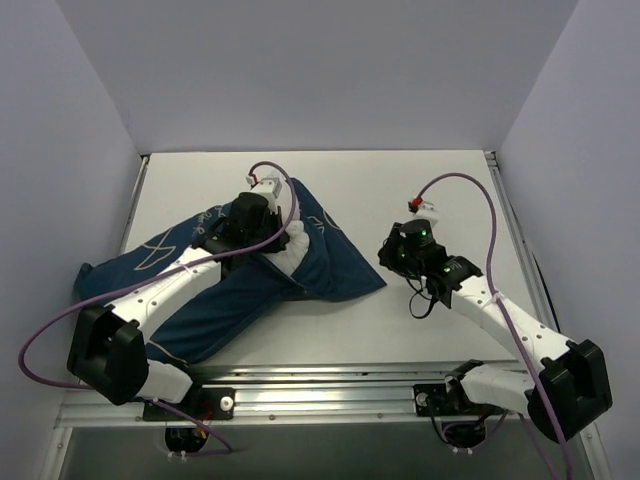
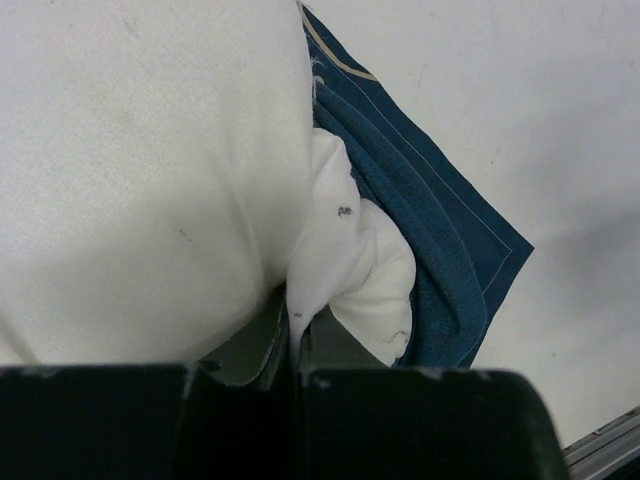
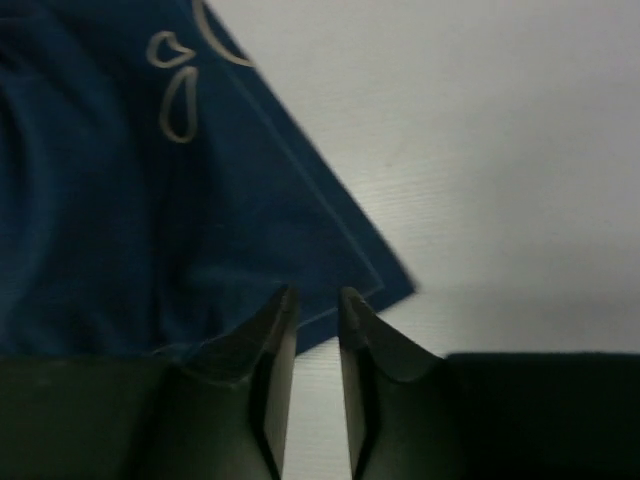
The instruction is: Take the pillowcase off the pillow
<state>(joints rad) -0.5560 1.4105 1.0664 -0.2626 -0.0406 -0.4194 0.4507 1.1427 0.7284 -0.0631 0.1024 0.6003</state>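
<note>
The navy pillowcase (image 1: 220, 290) lies crumpled across the left and middle of the table. A bulge of the white pillow (image 1: 290, 248) sticks out of its opening. My left gripper (image 1: 272, 236) is shut on a pinch of the pillow's white fabric (image 2: 150, 150), with the jaws (image 2: 293, 345) closed tight and the pillowcase's rim (image 2: 430, 220) bunched just to the right. My right gripper (image 1: 388, 262) hovers at the pillowcase's right corner (image 3: 330, 250). Its fingertips (image 3: 314, 296) stand a narrow gap apart over the corner's hem and hold nothing.
White walls close in the table at the left, back and right. A metal rail (image 1: 350, 375) runs along the near edge by the arm bases. Purple cables (image 1: 470, 190) loop above both arms. Bare white table (image 3: 500, 150) lies to the right of the pillowcase.
</note>
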